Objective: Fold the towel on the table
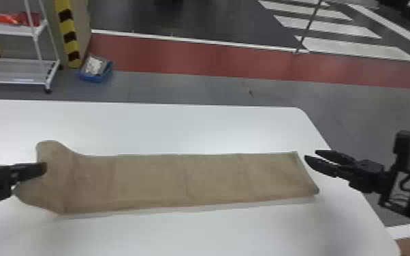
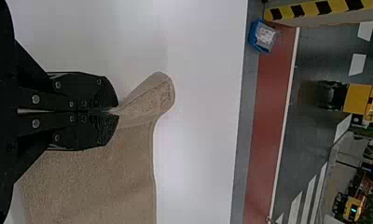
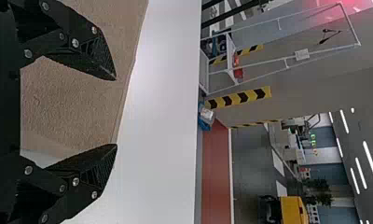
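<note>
The tan towel (image 1: 180, 180) lies as a long strip across the white table, its left end lifted and bent. At that end my left gripper (image 1: 44, 166) is shut on the towel's edge. In the left wrist view the left gripper (image 2: 117, 112) pinches the towel (image 2: 124, 172), and a rounded flap sticks out past the fingertips. My right gripper (image 1: 311, 157) is just beyond the towel's right end, fingers apart. The right wrist view has the right gripper (image 3: 115, 112) open with nothing between its tips, the towel (image 3: 72, 102) lying behind them.
The white table (image 1: 180, 129) has its far edge beyond the towel and its right edge beneath the right arm. On the floor behind stand a white shelf cart (image 1: 17, 71) and a blue bin (image 1: 95, 69), with a striped pillar beside them.
</note>
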